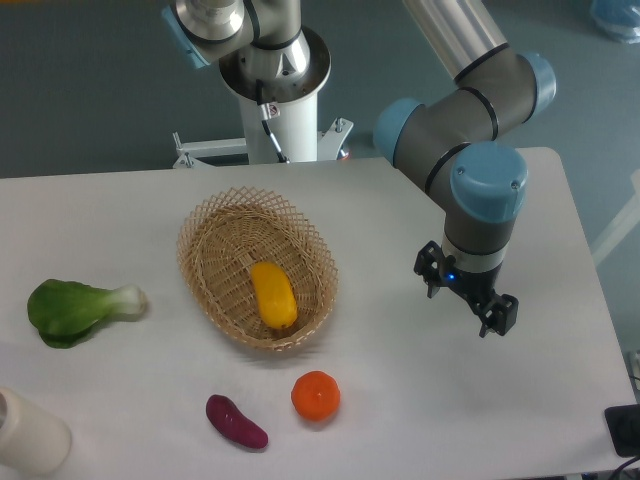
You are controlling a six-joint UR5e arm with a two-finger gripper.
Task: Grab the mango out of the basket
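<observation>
Nearest the camera, well to the left of the jaws and lower in the view, a cream-white cylindrical container (30, 432) sits at the table's (420, 420) front left corner, partly cut off by the frame edge. A purple oblong vegetable (236, 421) and a round orange (316, 395) lie side by side but apart, left of and closer than the jaws. The gripper (466, 300) hangs over bare tabletop on the right side, its two fingers spread apart with nothing between them. The mango (273, 295) lies well to the jaws' left at about their level, resting lengthwise inside the woven wicker basket (205, 240) toward its nearer end, untouched by the gripper. Farther left, a green bok choy (78, 308) lies on the table. Behind the basket stands the white robot pedestal (285, 110). No readable writing or labels show on anything.
</observation>
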